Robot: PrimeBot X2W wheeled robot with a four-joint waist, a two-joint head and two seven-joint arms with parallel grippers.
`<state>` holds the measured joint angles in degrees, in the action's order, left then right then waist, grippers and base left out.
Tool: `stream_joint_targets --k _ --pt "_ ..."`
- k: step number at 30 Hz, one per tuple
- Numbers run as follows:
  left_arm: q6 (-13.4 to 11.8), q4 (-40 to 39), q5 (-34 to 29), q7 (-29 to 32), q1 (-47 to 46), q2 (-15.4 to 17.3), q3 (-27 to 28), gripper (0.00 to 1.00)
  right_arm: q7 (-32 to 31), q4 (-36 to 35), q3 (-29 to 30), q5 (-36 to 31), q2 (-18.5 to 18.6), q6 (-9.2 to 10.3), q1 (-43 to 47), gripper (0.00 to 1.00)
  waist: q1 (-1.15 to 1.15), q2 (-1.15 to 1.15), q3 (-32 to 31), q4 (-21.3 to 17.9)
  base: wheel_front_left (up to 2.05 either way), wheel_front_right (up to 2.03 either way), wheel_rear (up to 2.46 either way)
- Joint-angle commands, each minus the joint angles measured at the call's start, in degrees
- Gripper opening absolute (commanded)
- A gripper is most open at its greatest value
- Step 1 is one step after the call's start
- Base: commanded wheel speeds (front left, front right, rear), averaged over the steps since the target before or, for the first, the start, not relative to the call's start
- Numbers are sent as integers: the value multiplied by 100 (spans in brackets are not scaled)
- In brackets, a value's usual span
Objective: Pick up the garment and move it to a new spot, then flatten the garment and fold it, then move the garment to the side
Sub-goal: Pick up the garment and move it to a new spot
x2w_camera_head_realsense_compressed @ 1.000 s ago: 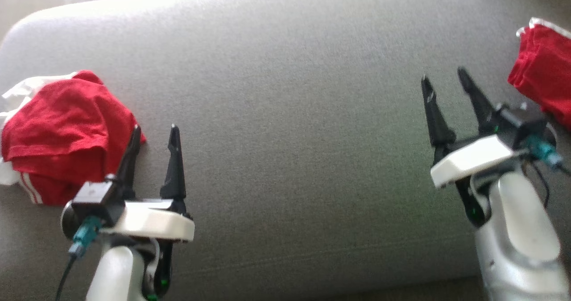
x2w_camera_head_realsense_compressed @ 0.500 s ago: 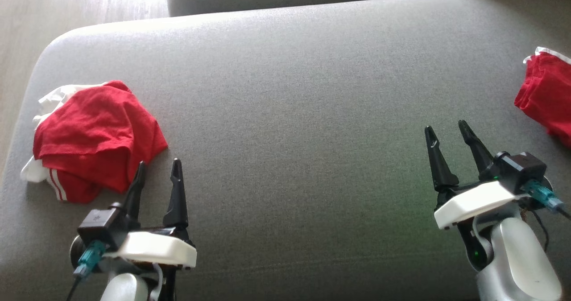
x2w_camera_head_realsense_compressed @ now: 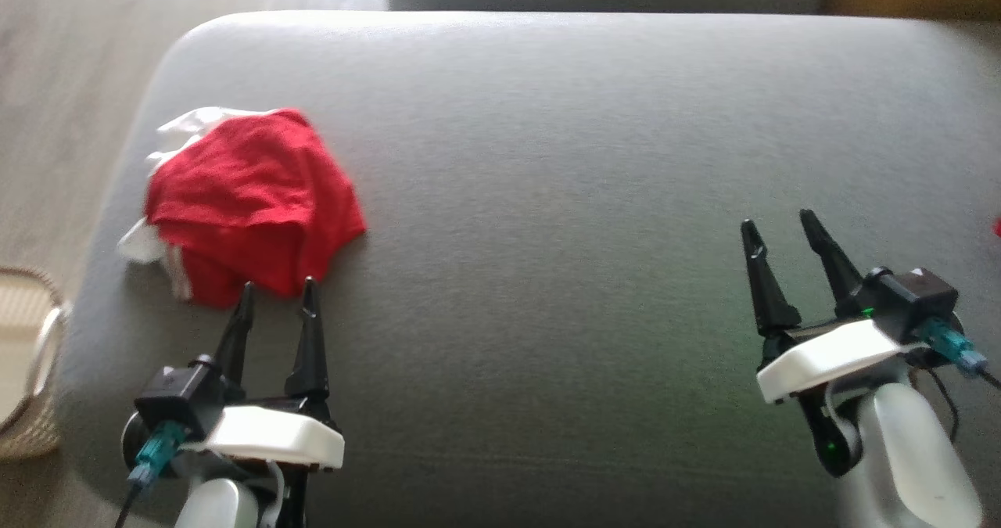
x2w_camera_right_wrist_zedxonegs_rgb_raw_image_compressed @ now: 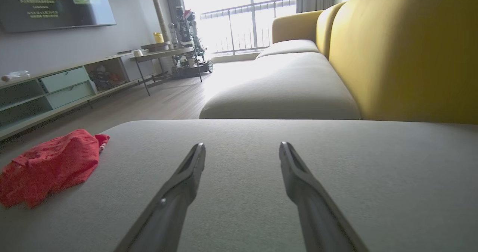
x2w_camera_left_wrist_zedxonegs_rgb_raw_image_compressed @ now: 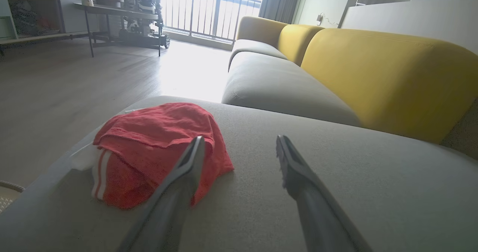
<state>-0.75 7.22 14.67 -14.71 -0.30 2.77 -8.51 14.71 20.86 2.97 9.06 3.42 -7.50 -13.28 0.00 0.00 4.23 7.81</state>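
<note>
At the far left, a woven basket stands on the floor just beside the grey sofa cushion. Only part of it shows, and I cannot tell whether anything is in it. Next comes the garment, red with white trim, lying in a crumpled heap near the cushion's left end. It is not flattened or folded, so by my reading the task is at its very start: the pick-up, the move to a new spot, the smoothing, the fold and the shift aside are all left to do. The left gripper points at the heap's near edge, its fingers spread wide and holding nothing. Whether a tip touches the cloth I cannot tell. Well apart to the right, over bare cushion, the right gripper also has its fingers wide apart and empty. At the far right edge is a red sliver, too little to identify.
</note>
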Motion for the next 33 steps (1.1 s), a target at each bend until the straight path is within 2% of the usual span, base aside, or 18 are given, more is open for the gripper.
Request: stream_joint_targets --k 1,8,16,21,33 --pt "9 -171 -52 -29 -219 11 203 100 29 -207 -188 -37 -54 1 -103 100 0 0 12 295 0 0 0" --pt "32 -194 -94 -29 -97 11 264 100 29 -191 -668 -252 -54 1 -26 100 0 0 -79 1209 0 0 0" --pt "58 -223 -129 -29 93 11 403 100 29 -148 -960 8 -54 1 41 100 0 0 -159 2032 0 0 0" --pt "15 -266 -88 -29 197 11 489 100 29 -141 -1082 146 -54 1 -12 100 0 0 -134 2167 0 0 0" --pt "-60 -346 -27 -29 188 11 542 100 29 -74 -1206 250 -54 1 -25 100 0 0 -117 2166 0 0 0"
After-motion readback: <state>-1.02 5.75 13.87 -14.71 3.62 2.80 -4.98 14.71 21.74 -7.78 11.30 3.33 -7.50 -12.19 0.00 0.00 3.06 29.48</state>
